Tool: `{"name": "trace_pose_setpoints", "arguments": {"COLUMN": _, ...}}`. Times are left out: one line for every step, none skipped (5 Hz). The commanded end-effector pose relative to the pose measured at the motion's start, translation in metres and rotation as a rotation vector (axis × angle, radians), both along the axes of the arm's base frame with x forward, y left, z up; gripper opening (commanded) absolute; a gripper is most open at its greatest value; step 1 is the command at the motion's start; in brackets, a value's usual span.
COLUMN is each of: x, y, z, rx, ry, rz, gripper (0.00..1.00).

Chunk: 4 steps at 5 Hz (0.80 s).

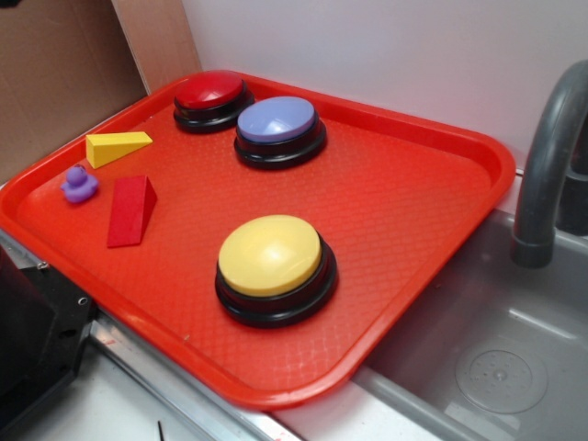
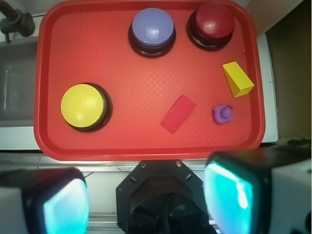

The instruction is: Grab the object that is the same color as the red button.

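The red wedge block [image 1: 130,211] lies on the red tray [image 1: 404,193] at its left side, between the purple duck [image 1: 79,185] and the yellow button [image 1: 272,260]; it also shows in the wrist view [image 2: 178,113]. The red button [image 1: 210,95] stands at the tray's far left corner, and in the wrist view [image 2: 212,22] at top right. My gripper [image 2: 146,200] hangs high above the tray's near edge, over the robot base. Its jaws stand wide apart and empty. The gripper is out of the exterior view.
A yellow wedge [image 1: 117,146] lies near the duck. A lilac-blue button [image 1: 278,126] stands next to the red one. A grey sink [image 1: 496,358] with a faucet [image 1: 549,156] lies right of the tray. The black robot base [image 2: 163,195] is below the gripper.
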State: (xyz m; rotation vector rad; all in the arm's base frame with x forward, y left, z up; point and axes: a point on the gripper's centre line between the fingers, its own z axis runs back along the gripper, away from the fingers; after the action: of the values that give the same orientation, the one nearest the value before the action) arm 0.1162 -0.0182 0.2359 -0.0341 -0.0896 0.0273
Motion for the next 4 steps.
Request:
{"name": "trace_pose_setpoints", "arguments": {"x": 0.000, "y": 0.000, "z": 0.000, "rx": 0.000, "ry": 0.000, "rz": 0.000, "gripper": 1.00}}
{"name": "trace_pose_setpoints", "arguments": {"x": 0.013, "y": 0.019, "z": -0.022, "rx": -0.006, "ry": 0.043, "rz": 0.050, "gripper": 1.00}}
{"name": "trace_pose_setpoints", "arguments": {"x": 0.022, "y": 0.023, "z": -0.041, "rx": 0.005, "ry": 0.066, "rz": 0.088, "gripper": 1.00}}
{"name": "trace_pose_setpoints", "arguments": {"x": 0.012, "y": 0.039, "z": -0.056, "rx": -0.016, "ry": 0.069, "rz": 0.151, "gripper": 1.00}}
